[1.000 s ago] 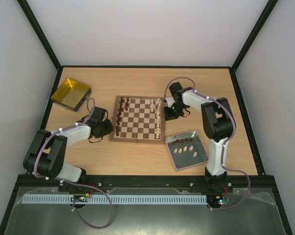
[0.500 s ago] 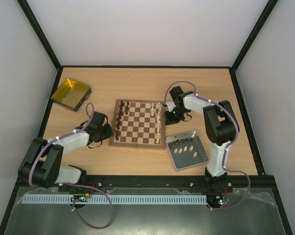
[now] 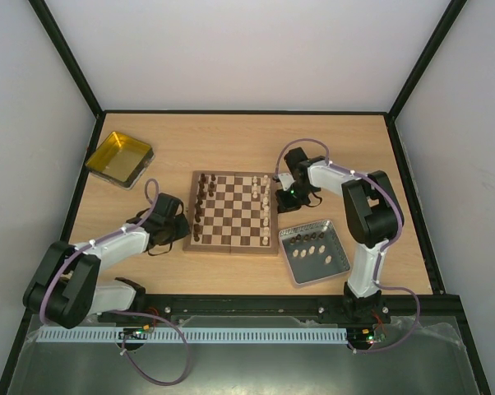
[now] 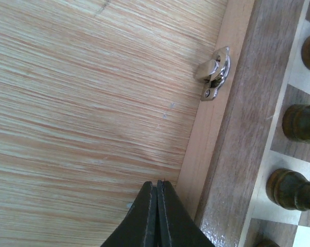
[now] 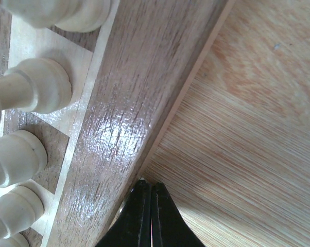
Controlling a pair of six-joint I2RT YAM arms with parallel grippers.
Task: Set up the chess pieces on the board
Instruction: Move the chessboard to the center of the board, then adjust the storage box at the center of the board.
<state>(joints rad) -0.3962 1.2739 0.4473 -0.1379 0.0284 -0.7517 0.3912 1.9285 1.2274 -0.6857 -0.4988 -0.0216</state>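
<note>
The board lies mid-table. Dark chess pieces stand along its left columns and pale chess pieces along its right. My left gripper is shut and empty, its tip low on the table against the board's left rim, near a metal clasp. Dark pieces stand just inside that rim. My right gripper is shut and empty, its tip at the base of the board's right rim, beside pale pieces.
A grey metal tray with several pale pieces lies near the board's right front corner. A yellow tray sits at the back left. Black frame rails border the table.
The board has slid toward the near edge and turned a little squarer. My left gripper moved nearer along its left rim; my right gripper stayed at its right rim.
</note>
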